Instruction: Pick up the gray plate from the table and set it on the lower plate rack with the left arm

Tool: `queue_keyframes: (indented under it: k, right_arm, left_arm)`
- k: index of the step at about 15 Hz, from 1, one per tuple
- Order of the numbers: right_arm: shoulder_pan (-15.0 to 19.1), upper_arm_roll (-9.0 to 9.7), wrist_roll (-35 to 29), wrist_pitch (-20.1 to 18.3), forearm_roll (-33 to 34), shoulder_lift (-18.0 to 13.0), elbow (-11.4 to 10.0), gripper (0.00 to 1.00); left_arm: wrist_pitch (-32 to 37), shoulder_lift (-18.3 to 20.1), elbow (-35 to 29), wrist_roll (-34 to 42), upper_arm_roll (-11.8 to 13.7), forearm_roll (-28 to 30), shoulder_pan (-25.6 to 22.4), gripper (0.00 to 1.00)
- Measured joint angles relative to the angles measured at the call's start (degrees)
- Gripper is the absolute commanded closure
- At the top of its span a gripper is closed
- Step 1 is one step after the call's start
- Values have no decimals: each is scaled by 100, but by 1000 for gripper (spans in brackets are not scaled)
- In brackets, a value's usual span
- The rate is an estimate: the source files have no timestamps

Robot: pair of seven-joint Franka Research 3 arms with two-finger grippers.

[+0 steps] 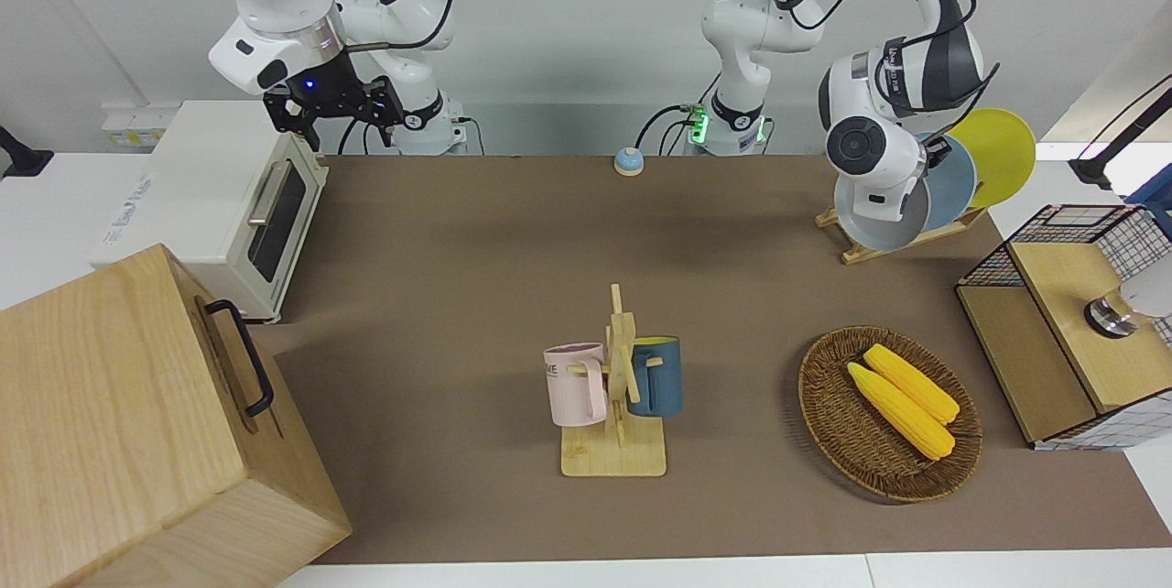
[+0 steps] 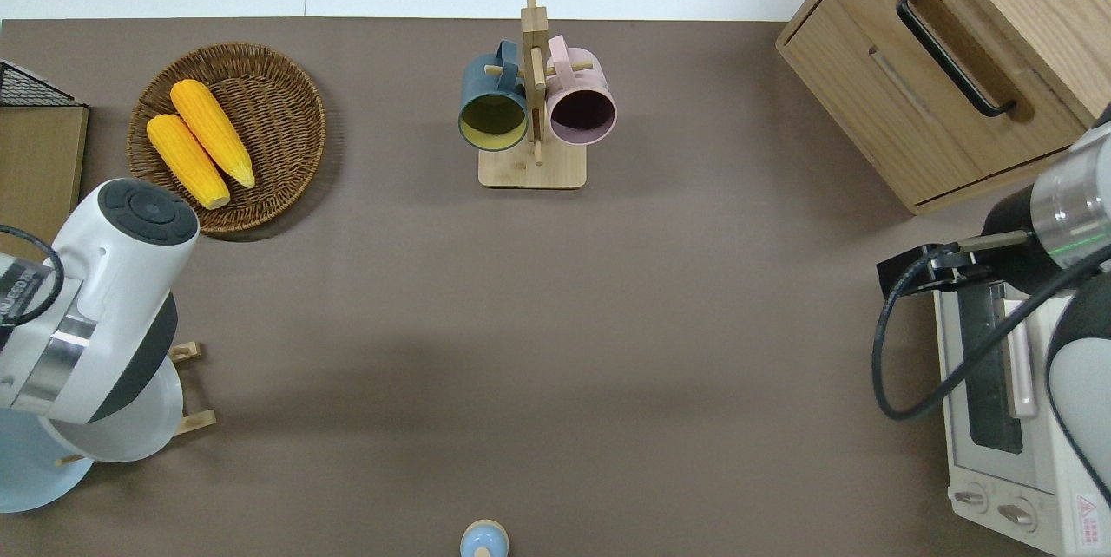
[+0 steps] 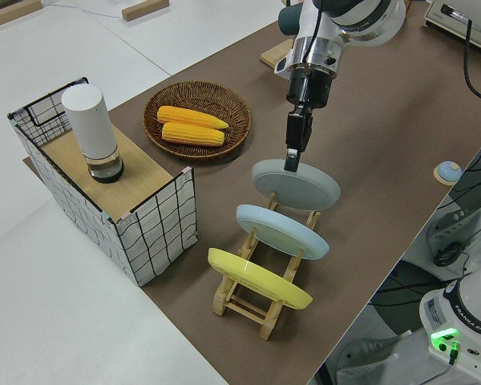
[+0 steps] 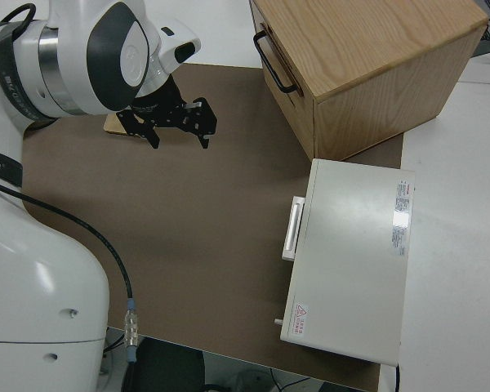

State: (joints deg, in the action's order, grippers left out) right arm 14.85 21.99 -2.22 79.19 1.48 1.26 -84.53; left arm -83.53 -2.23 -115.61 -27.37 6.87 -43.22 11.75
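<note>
On the brown tabletop (image 1: 476, 240), at the left arm's end, a small wooden rack (image 3: 260, 309) holds three plates standing in a row. The gray plate (image 3: 297, 186) leans in the slot nearest the tabletop's middle, with the blue plate (image 3: 282, 231) next and the yellow plate (image 3: 259, 279) farthest from the middle. The left tool (image 3: 293, 167) comes down from above, and its fingers are pinched on the top rim of the gray plate. The right arm is parked, and its tool (image 4: 178, 121) has its fingers apart.

A basket (image 1: 829, 405) with two corn cobs (image 1: 902, 397) sits farther from the robots than the rack, well apart from it. A wire box (image 3: 156, 233) stands just beside the rack, at the tabletop's edge. The mug stand (image 2: 531, 106) is in the middle, toward the edge farthest from the robots. The toaster oven (image 1: 233, 203) and a wooden box (image 1: 137, 423) fill the right arm's end. Between the stand and the robots, the brown top is wide and bare.
</note>
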Motion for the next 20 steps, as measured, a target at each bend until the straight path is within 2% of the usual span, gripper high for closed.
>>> queue_keyframes:
  k: [12,16,17,18,19,20]
  right_arm:
    - [0,0,0,0,0,0,0,17]
    - [0,0,0,0,0,0,0,17]
    - [0,0,0,0,0,0,0,17]
    - [0,0,0,0,0,0,0,17]
    - [0,0,0,0,0,0,0,17]
    - [0,0,0,0,0,0,0,17]
  left_arm:
    - [-1,21,-236,-325,-8,-327,166,1000]
    - [-76,22,-487,-714,-12,-332,287,1000]
    - [-89,24,-523,-769,-16,-341,303,479]
    - [-91,32,-532,-772,-15,-343,303,351]
    - [-100,43,-541,-772,-14,-343,302,10]
    - [-111,49,-549,-772,-14,-343,302,9]
